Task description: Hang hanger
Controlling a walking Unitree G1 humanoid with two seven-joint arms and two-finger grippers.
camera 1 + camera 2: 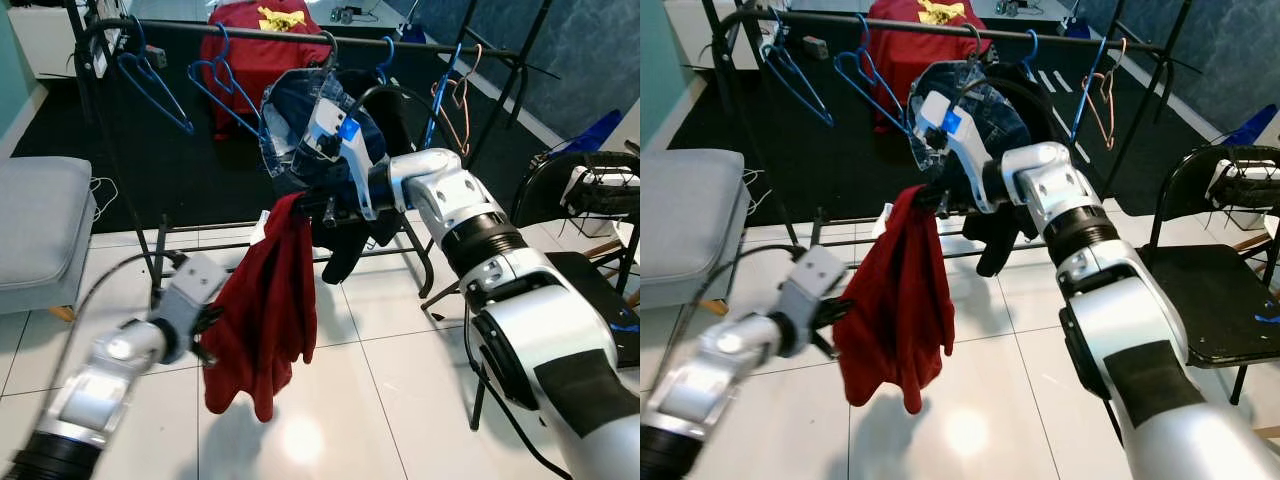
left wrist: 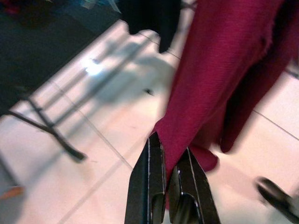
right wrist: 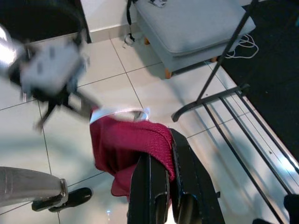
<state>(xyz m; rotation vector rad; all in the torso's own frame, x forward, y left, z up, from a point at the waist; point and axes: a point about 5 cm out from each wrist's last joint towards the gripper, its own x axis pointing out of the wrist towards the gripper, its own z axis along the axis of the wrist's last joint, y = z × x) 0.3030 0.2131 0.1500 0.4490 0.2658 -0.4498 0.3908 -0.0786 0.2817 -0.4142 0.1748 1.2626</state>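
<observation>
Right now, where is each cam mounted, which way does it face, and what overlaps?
Left eye: head, facing forward and down at the clothes rack and red garment; both silver arms show.
Right eye: same head, same scene, slightly offset.
Left wrist: along the left tool, shut on the red garment's lower edge above the tiled floor.
Right wrist: along the right tool, shut on the garment's top, looking down at the floor, grey ottoman and left arm.
Shared: all four see the red garment.

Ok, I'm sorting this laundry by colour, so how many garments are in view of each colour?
Red: 2 (near red garment, far red garment)
Blue: 1 (denim garment)
Black: 1 (black garment)
Total: 4
</observation>
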